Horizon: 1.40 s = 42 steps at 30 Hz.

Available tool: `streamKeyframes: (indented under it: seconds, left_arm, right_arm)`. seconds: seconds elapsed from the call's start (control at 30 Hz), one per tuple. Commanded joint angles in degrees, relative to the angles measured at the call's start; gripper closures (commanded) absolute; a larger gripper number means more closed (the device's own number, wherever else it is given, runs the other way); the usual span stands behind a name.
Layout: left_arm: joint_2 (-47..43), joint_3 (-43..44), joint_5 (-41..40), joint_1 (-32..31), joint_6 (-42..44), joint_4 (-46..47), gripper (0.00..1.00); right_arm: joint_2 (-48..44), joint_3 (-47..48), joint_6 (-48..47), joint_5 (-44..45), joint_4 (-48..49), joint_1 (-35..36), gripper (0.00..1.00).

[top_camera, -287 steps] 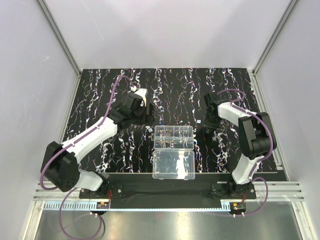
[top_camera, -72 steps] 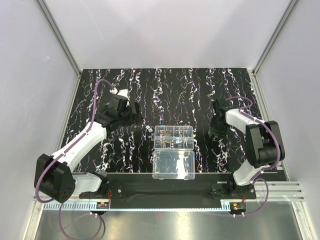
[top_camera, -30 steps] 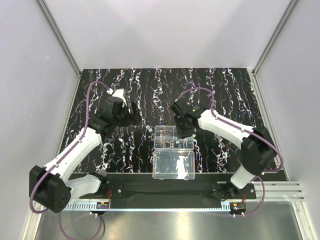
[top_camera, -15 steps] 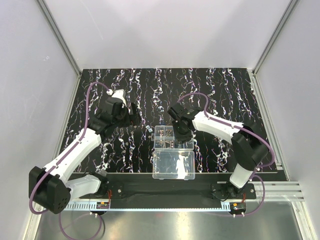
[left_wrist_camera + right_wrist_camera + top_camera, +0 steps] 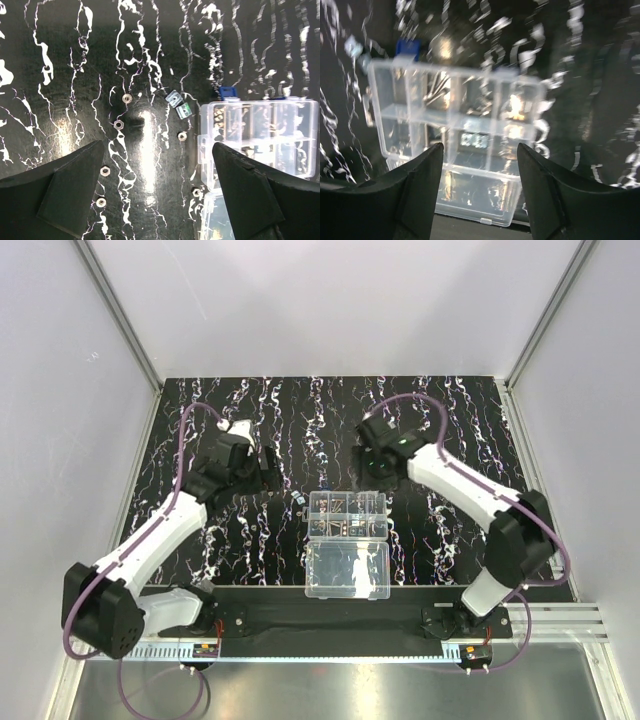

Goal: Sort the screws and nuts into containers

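Rt wrist view blurred: you can't ID contents of organizer box [image 5: 454, 119]; left wrist view crops its lid [image 5: 215, 220]

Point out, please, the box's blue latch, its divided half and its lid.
latch [image 5: 227, 92], left wrist view, top face.
divided half [image 5: 265, 103], left wrist view, upper rim.
lid [image 5: 347, 572], top view, centre.

Pale walls [image 5: 330, 300], aluminium corner posts [image 5: 118, 315], black mat [image 5: 330, 410] streaked white and purple, metal front rail [image 5: 560, 620].

No legible text or labels.
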Motion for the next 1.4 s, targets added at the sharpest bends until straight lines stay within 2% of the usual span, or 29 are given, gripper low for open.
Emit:
streamKeyframes:
  seconds: [0.0,0.23,0.3,0.37,0.4,0.43,0.77,0.93,1.17,1.37]
  left_arm:
    - [3.7,3.4,-2.3,-1.3,0.6,2.7,0.05]
    - [16.9,10.7,-9.0,-6.6,0.8,1.4,0.11]
    - [20.4,11.5,-9.1,-7.1,0.3,1.8,0.12]
    - [22.8,12.8,-9.3,-7.2,-0.1,2.3,0.14]
    - [24.6,13.0,-9.1,-7.4,-0.1,2.4,0.15]
    - [25.7,13.9,-9.1,-7.5,0.0,2.8,0.15]
    - [34.9,18.3,-11.8,-8.0,-3.2,2.0,0.22]
    - [37.1,18.7,-14.5,-9.0,-13.1,-0.1,0.19]
    - [39.7,21.9,-25.3,-12.9,-24.5,-6.9,0.18]
    - [42.9,23.7,-26.0,-13.5,-33.1,-11.3,0.21]
  right_arm:
    - [-4.7,0.8,-2.5,-0.1,0.5,-9.0,0.32]
    - [-6.5,-3.4,-4.7,-0.4,2.6,-18.7,0.25]
    - [-7.1,-4.5,-5.1,-1.2,3.6,-20.1,0.15]
    - [-7.1,-5.9,-5.6,-1.7,3.9,-22.0,0.10]
    - [-6.9,-6.1,-6.0,-2.2,4.1,-22.8,0.02]
    - [-6.9,-6.4,-6.3,-2.3,4.1,-23.8,0.00]
    - [-4.9,-5.6,-7.7,-3.4,4.6,-27.6,0.00]
    - [-3.9,-5.6,-8.3,-3.8,4.2,-27.6,0.00]
    - [-4.2,-6.4,-9.0,-4.1,4.5,-27.7,0.00]
    - [-4.0,-7.0,-9.2,-4.4,5.3,-27.8,0.00]
